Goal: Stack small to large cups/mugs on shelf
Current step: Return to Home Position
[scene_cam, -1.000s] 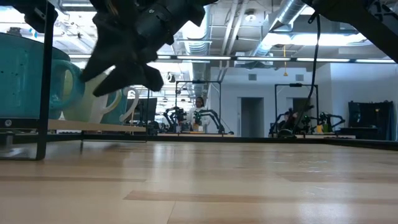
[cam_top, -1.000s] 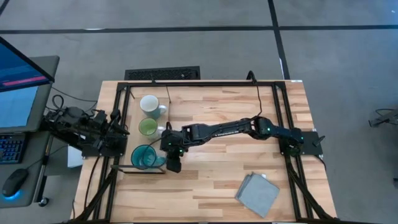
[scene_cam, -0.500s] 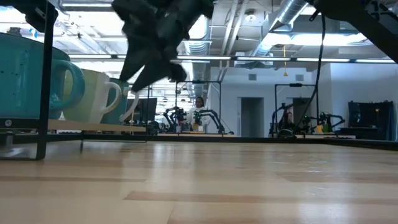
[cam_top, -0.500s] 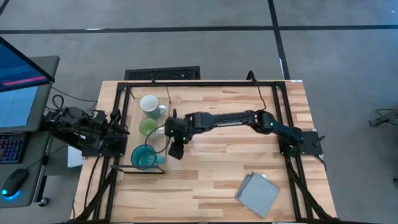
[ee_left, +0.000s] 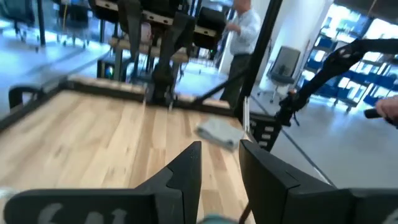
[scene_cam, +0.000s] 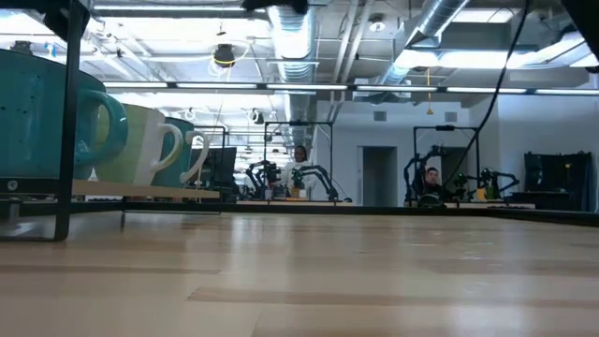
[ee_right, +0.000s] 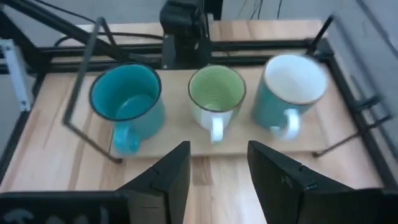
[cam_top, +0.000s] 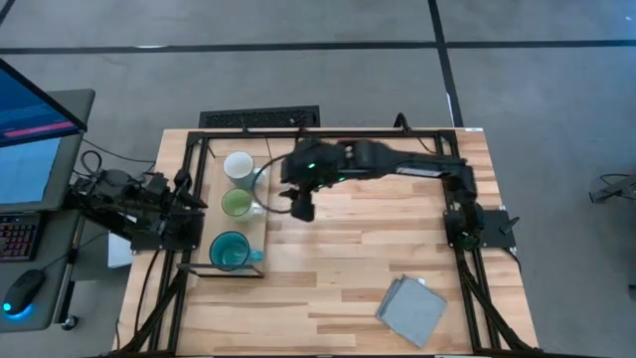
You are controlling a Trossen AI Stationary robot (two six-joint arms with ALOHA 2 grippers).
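Along the bench's left side, the shelf (cam_top: 258, 229) carries all three mugs in one row, side by side and not nested. The white mug (cam_top: 238, 167) stands farthest back, the light-green mug (cam_top: 237, 203) in the middle and the teal-blue mug (cam_top: 231, 251) nearest the front. On my right wrist camera every handle points toward the right tool (cam_top: 301, 207), and the white mug shows a blue-green outer wall around its pale inside. That tool hovers high over the bench (cam_top: 348, 259) just beside the shelf, level with the light-green mug, its fingers spread and gripping nothing. I see the left tool (cam_top: 189, 204) folded off the bench's left edge, on the far side of the shelf. Its fingers are slightly parted with nothing between them. From table height, a post of the shelf's black frame (scene_cam: 70, 112) crosses in front of the teal-blue mug, and each mug partly hides the one behind it. A grey folded cloth (cam_top: 412, 310) lies near the front right corner, well apart from the shelf. The bench is pale planked wood on a grey floor, with a monitor (cam_top: 30, 119) and a mouse (cam_top: 22, 293) on a desk to its left. Beyond it I make out ceiling ducts, strip lights, other arm rigs, a seated person (scene_cam: 430, 178) and a standing person in a pale shirt (ee_left: 244, 31).
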